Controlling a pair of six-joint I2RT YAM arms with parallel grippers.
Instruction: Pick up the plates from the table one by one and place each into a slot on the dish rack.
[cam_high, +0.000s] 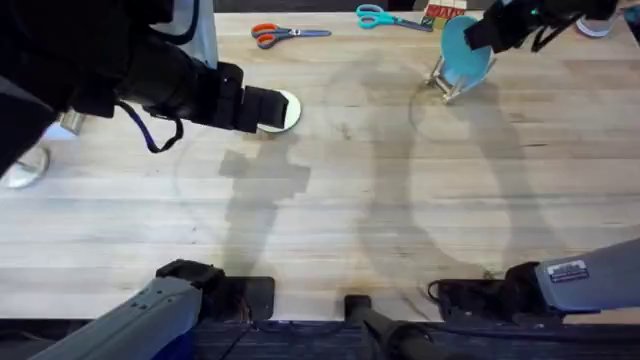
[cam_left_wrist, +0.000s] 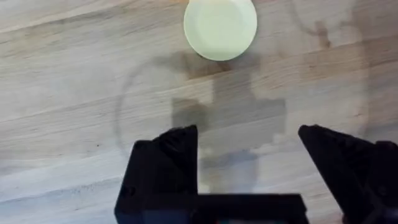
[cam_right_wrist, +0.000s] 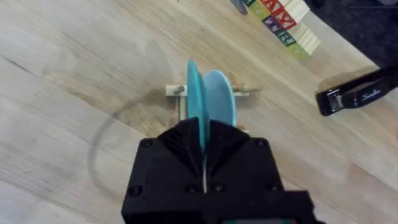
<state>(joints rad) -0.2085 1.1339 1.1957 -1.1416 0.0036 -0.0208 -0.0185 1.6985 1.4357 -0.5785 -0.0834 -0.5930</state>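
At the counter's (cam_high: 330, 200) far right, the right pincer (cam_right_wrist: 203, 144) is clamped on the teal plate's (cam_right_wrist: 195, 99) rim, plate upright in the rack (cam_right_wrist: 177, 91) beside a lighter blue plate (cam_right_wrist: 221, 99); the left pincer (cam_left_wrist: 249, 146) hangs wide open, holding nothing, near the cream plate (cam_left_wrist: 220, 28) lying flat.

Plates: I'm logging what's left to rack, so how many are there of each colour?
Cream plate: 1, flat on the table
Teal plate: 1, in the right gripper
Lighter blue plate: 1, in the rack
Total: 3
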